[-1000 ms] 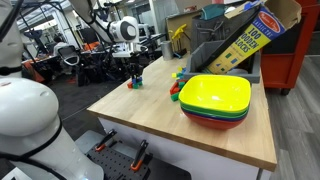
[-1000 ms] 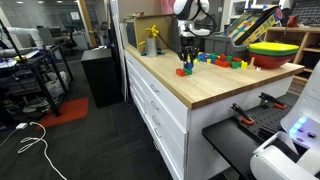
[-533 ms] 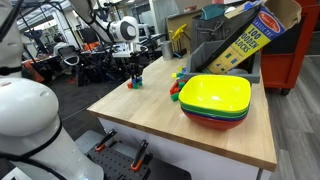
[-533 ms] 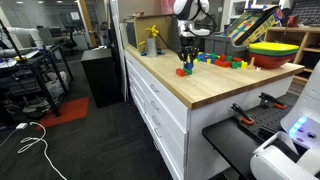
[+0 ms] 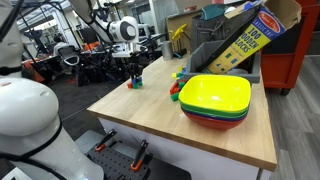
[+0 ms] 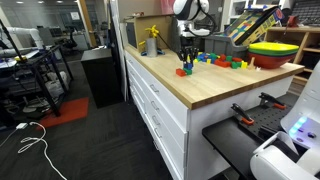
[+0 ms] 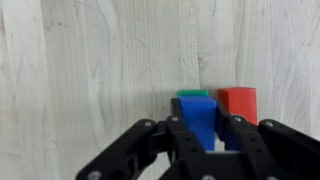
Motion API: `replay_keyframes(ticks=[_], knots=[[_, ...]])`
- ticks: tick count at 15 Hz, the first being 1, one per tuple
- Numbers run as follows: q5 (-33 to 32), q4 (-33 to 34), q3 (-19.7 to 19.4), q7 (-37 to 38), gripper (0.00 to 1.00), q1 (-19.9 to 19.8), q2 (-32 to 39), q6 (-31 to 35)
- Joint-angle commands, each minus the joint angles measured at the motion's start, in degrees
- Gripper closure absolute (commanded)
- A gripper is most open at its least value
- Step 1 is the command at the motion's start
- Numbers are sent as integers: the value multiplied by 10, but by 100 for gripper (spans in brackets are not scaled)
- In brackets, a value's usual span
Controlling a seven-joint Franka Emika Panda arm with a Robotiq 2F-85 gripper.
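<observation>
My gripper (image 7: 199, 128) is shut on a blue block (image 7: 197, 122), held between its two black fingers in the wrist view. Just past it on the wooden tabletop lie a green block (image 7: 192, 94) and a red block (image 7: 238, 102) to its right. In both exterior views the gripper (image 5: 136, 70) (image 6: 187, 58) hangs over small blocks (image 5: 135, 82) (image 6: 184, 70) near the far edge of the table. Whether the blue block touches the table or the green one I cannot tell.
A stack of yellow, green and red bowls (image 5: 215, 98) (image 6: 273, 50) stands on the table. Several loose coloured blocks (image 5: 177, 84) (image 6: 225, 61) lie beside it. A tilted cardboard blocks box (image 5: 240, 40) and a yellow item (image 6: 152, 40) stand at the back.
</observation>
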Motion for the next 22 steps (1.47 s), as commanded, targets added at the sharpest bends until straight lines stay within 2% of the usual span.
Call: replay_keyframes(ticks=[1, 22], knots=[[1, 2, 0, 5, 92, 1, -1, -5], [-2, -7, 0, 6, 92, 5, -3, -4]])
